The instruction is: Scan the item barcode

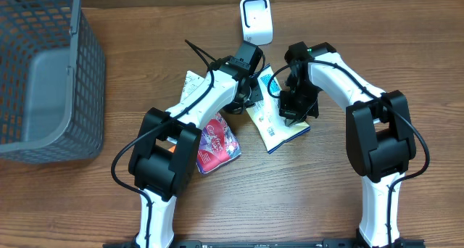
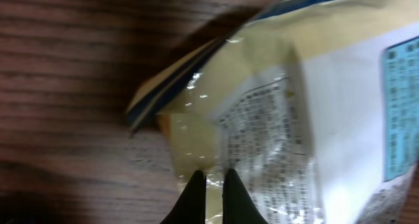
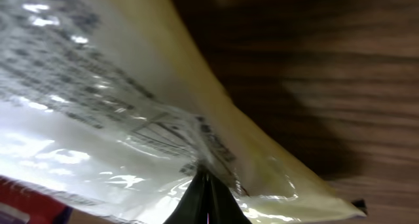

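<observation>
The item is a yellow and white plastic packet point(image 1: 279, 128) with printed text, lying tilted between both arms just in front of the white scanner point(image 1: 256, 19). My left gripper point(image 1: 250, 96) is shut on the packet's left edge. In the left wrist view its tips point(image 2: 214, 181) pinch the clear film of the packet point(image 2: 275, 119). My right gripper point(image 1: 293, 106) is shut on the packet's right side, and in the right wrist view its tips point(image 3: 206, 181) meet on the crinkled packet point(image 3: 118, 119). I cannot make out a barcode in any view.
A red and purple packet point(image 1: 217, 143) lies beside the left arm, and a white packet point(image 1: 192, 85) shows from under it. A grey mesh basket point(image 1: 43, 74) stands at the far left of the wooden table point(image 1: 406, 45).
</observation>
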